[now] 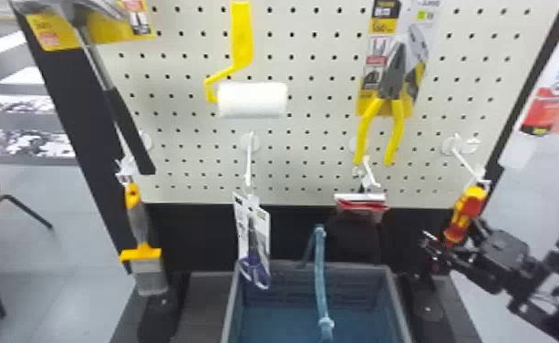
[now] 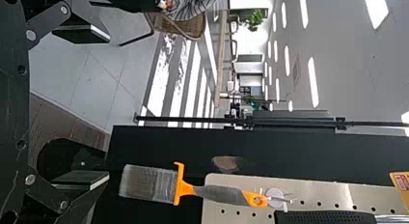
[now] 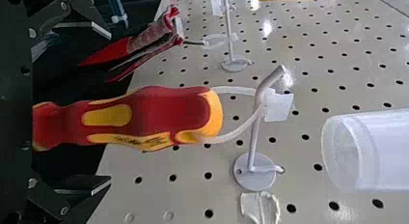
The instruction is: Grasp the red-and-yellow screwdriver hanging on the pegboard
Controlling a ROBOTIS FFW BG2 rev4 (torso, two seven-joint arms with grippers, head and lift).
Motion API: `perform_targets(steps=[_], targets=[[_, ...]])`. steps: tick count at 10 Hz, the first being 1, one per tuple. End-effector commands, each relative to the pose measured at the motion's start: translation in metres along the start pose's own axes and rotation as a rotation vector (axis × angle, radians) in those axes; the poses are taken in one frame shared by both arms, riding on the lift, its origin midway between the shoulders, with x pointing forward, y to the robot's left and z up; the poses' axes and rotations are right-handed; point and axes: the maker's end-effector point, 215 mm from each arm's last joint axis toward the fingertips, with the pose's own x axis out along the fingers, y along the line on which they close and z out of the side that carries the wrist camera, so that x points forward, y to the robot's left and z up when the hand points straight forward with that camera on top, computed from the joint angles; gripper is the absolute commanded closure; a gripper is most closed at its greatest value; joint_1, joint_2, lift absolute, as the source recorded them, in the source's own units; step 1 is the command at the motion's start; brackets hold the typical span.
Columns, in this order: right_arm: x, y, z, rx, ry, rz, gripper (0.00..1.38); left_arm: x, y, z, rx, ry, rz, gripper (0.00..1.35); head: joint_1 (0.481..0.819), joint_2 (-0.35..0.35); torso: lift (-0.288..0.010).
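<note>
On the board's right, the red-and-yellow screwdriver (image 1: pixel 468 206) hangs handle-up by a pale loop from a white hook (image 1: pixel 467 163). My right gripper (image 1: pixel 448 239) is at the handle's lower part. In the right wrist view, the screwdriver (image 3: pixel 166 108) lies between the well-spread fingers of my right gripper (image 3: pixel 108 107), with a gap on each side; its shaft is hidden. The loop passes over the hook (image 3: pixel 254 132). My left gripper (image 2: pixel 107 107) stands open in the left wrist view, with nothing between its fingers, near the hanging paint brush (image 2: pixel 149 184).
Pliers (image 1: pixel 391 86), a paint roller (image 1: pixel 252 99), a hammer (image 1: pixel 130 130) and packaged scissors (image 1: pixel 254 255) hang on the pegboard (image 1: pixel 310 159). A red-edged tool (image 1: pixel 361 204) hangs left of the screwdriver. Below stands a grey-blue bin (image 1: pixel 396 301) with a blue strap (image 1: pixel 320 273).
</note>
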Motion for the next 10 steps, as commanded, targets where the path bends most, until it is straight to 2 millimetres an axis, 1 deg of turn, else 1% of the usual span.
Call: perform_targets(steps=[1,2,4,7,8,9,10], targets=[[0.017,0.006,0.014,0.008,-0.01,0.053,0.24,0.001,-0.001,0.001,-0.001,-0.001,-0.001,0.28,0.549,0.0,-0.1],[0.021,0.01,0.026,-0.005,-0.011,0.076,0.24,0.001,-0.001,0.001,-0.001,-0.001,-0.004,0.28,0.549,0.0,-0.1],[0.019,0.021,0.039,-0.024,0.004,0.106,0.24,0.0,0.0,-0.002,0.001,0.005,-0.001,0.28,0.549,0.0,-0.1],[0.015,0.024,0.039,-0.035,0.028,0.109,0.24,-0.001,0.001,-0.003,0.001,0.007,0.001,0.28,0.549,0.0,-0.1],[0.015,0.025,0.039,-0.038,0.03,0.109,0.37,-0.002,0.002,-0.003,0.003,0.007,0.0,0.28,0.549,0.0,-0.1],[0.015,0.024,0.039,-0.04,0.031,0.106,0.67,-0.002,0.002,-0.003,0.002,0.008,0.001,0.28,0.549,0.0,-0.1],[0.014,0.024,0.039,-0.048,0.037,0.105,0.76,-0.001,0.002,-0.002,0.0,0.006,0.002,0.28,0.549,0.0,-0.1]])
